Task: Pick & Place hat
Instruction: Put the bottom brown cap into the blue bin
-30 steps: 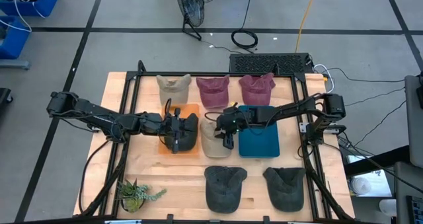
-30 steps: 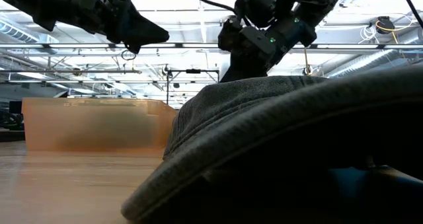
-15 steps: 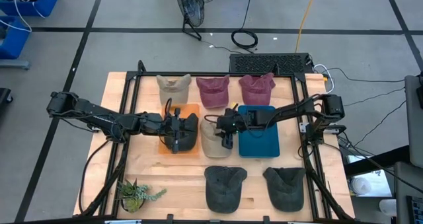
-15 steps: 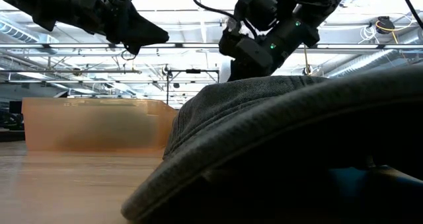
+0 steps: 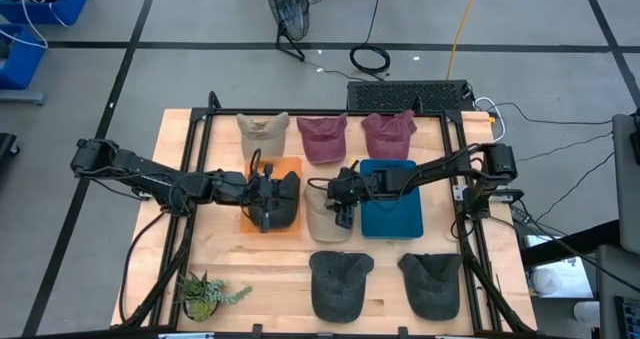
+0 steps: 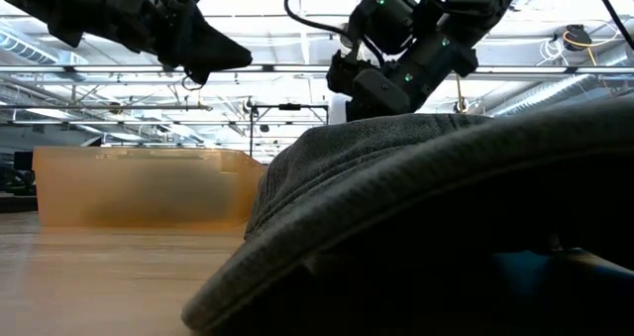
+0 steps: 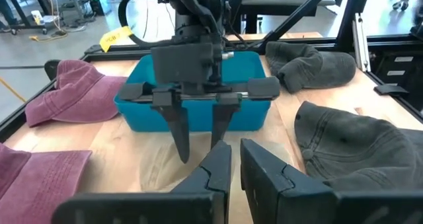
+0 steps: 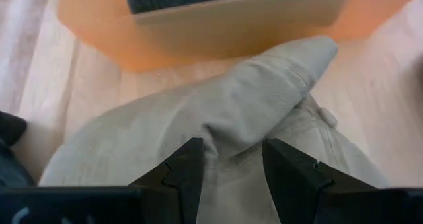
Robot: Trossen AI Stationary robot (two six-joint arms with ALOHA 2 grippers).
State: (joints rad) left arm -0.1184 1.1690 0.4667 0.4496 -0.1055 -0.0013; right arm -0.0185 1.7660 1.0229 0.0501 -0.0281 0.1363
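- Right gripper [image 5: 343, 213] sits over the beige hat [image 5: 325, 217], which lies on the table [image 5: 280, 264] between the orange bin [image 5: 289, 167] and the blue bin [image 5: 392, 219].
- Right wrist view: fingers [image 8: 186, 173] set part-open, straddling a raised fold of the beige hat [image 8: 218, 131]; fabric sits between them, not clamped as far as I can see.
- Left wrist view confirms it: the two fingers of the right gripper [image 7: 200, 137] point down with a clear gap, tips at the beige cloth, blue bin [image 7: 198, 85] just behind.
- Left gripper [image 5: 268, 215] is over the orange bin, above a dark hat [image 5: 280, 201] inside it. Its fingers [image 7: 213, 174] stand narrow, nearly together, nothing between them. Waiting arm, by my reading.
- Step in hand (judged): grasp on the beige hat, pre-close.
- To do it well: go straight down so both tips pass the ridge of the fold, then close; a pinch on top cloth only would likely slip on lift.
- Keep the fold centred between the fingers; off-centre, the cloth may slide out to one side.
- Lift vertically first; the orange bin wall is just beside the hat and the brim could snag it.
- Destination bin not determinable from the task line.
- Other hats on the table: maroon hats [image 5: 322, 137], tan hat [image 5: 262, 134], grey hats [image 5: 338, 282]. Untouched.
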